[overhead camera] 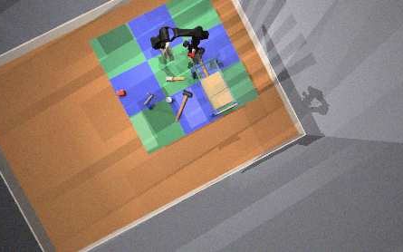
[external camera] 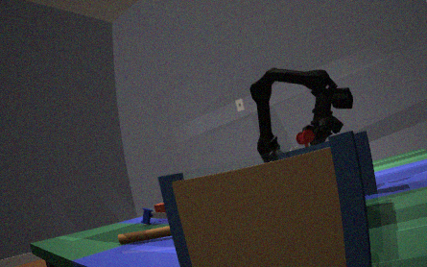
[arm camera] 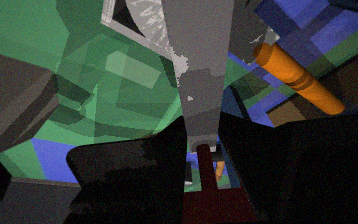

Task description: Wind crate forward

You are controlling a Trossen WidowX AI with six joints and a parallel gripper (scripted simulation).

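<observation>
My gripper [overhead camera: 196, 54] [external camera: 318, 133] [arm camera: 199, 118] is shut on the winch handle, a grey flat bar [arm camera: 198, 75] with a red knob [overhead camera: 191, 54] [external camera: 305, 137]. It holds the handle at the rear end of the clear-panelled guard cubby [overhead camera: 233, 97] [external camera: 355, 192]. The tan crate [overhead camera: 216, 90] [external camera: 264, 211] sits flat inside the cubby. An orange strap [overhead camera: 204, 69] [arm camera: 298, 78] runs from the crate toward my gripper. The winch itself is hidden under the arm and handle. In the wrist view the bar points away from me over the green and blue mat [arm camera: 105, 95].
On the mat [overhead camera: 131, 77] lie a hammer [overhead camera: 182, 105] [external camera: 144, 234], a small white ball [overhead camera: 169, 100], a short grey tool [overhead camera: 148, 98], a wooden-handled tool [overhead camera: 175, 79] and a red block [overhead camera: 120, 92] [external camera: 159, 207]. The arm's base [overhead camera: 167, 45] stands left of the gripper.
</observation>
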